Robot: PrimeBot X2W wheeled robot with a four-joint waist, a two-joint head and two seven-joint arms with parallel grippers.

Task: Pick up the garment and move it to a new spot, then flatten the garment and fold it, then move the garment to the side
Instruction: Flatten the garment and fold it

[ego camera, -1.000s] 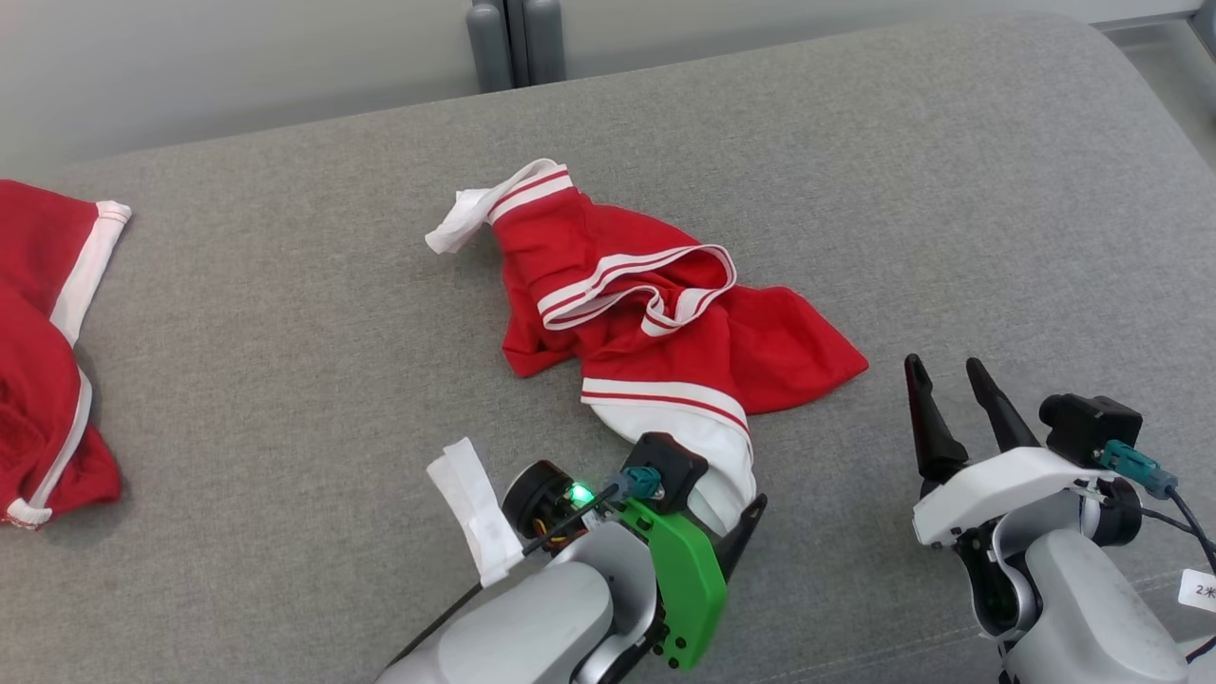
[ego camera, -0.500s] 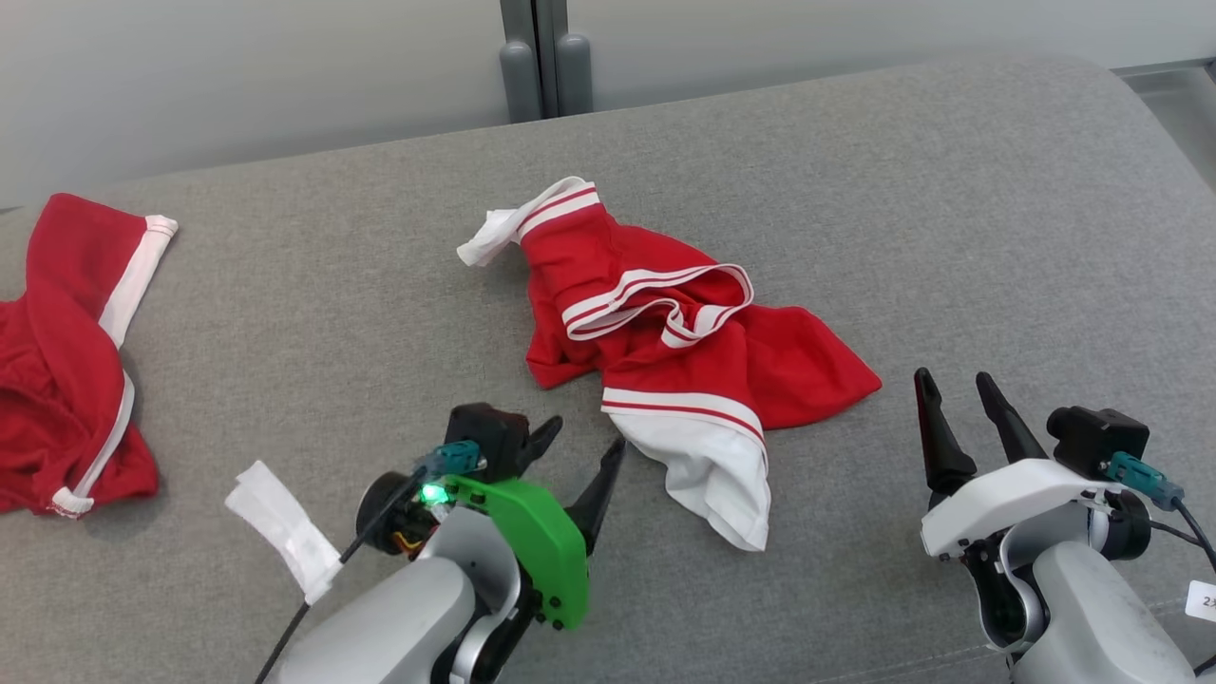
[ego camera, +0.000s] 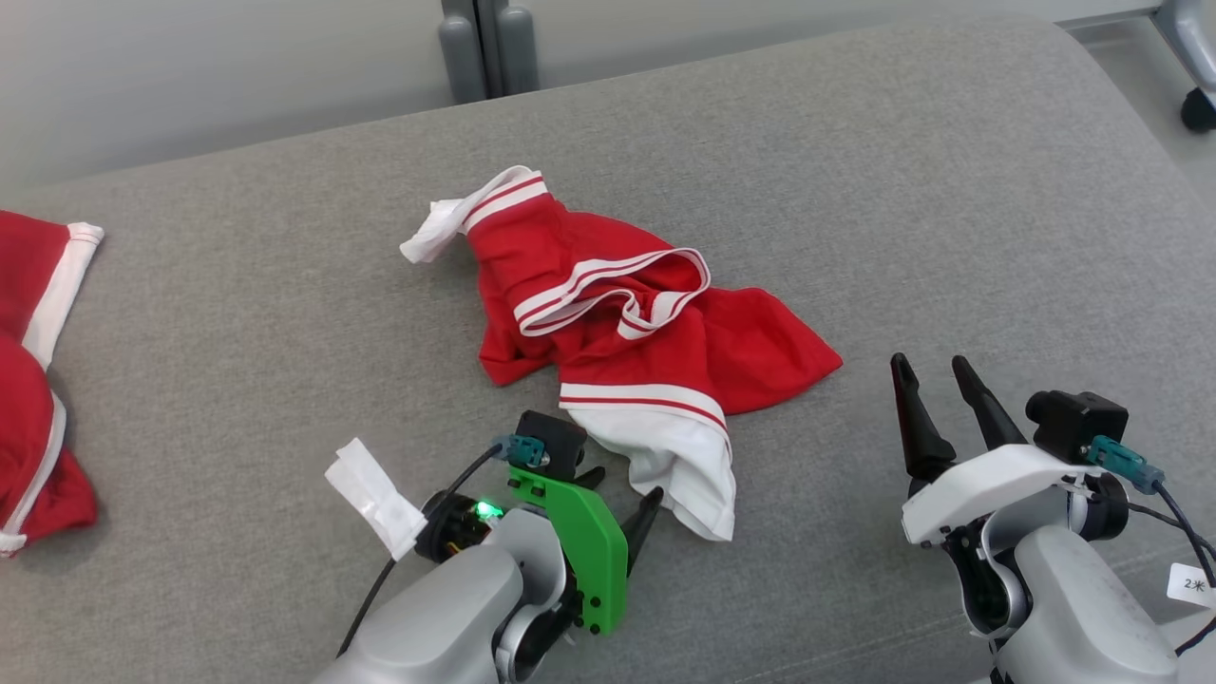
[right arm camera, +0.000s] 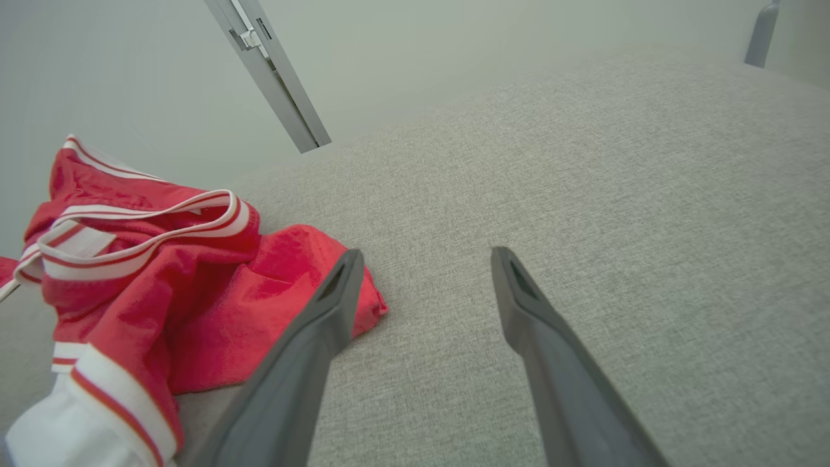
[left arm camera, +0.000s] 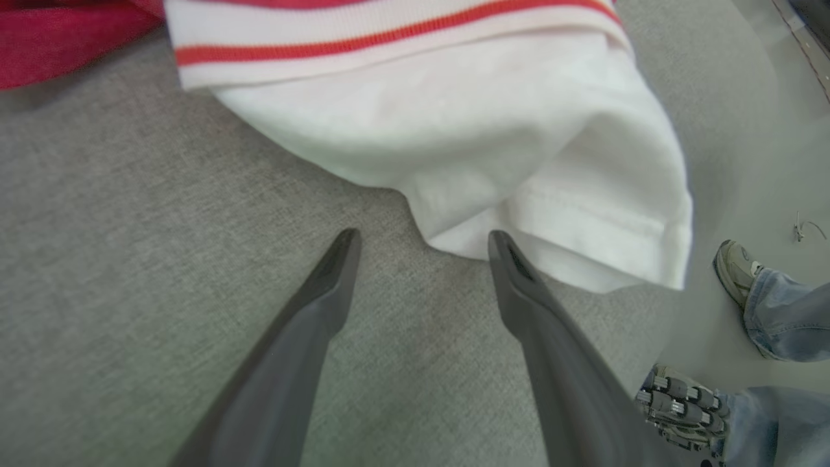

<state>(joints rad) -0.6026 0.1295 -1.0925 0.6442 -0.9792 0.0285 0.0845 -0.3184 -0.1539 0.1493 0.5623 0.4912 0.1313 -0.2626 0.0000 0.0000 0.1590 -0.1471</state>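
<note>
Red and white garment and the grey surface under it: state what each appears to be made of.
Red and white crumpled garment: looks like soft knit fabric, perhaps cotton or a blend; matte, limp folds, a stitched hem at its white end.
Grey padded surface: looks like woven upholstery cloth, matte, with a fine heathered weave and rounded edges; its filling is hidden.

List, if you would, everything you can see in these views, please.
garment: one, red with white striped trim, crumpled mid-surface
second garment: one, red and white, at the surface's left edge
padded surface: one, grey, under both garments
posts: two, grey, behind the far edge
shoes: two, pale, on the floor, worn by a person in jeans
left gripper: one, dark fingers, open, beside the garment's white hem
right gripper: one, dark fingers, open, right of the garment
</note>
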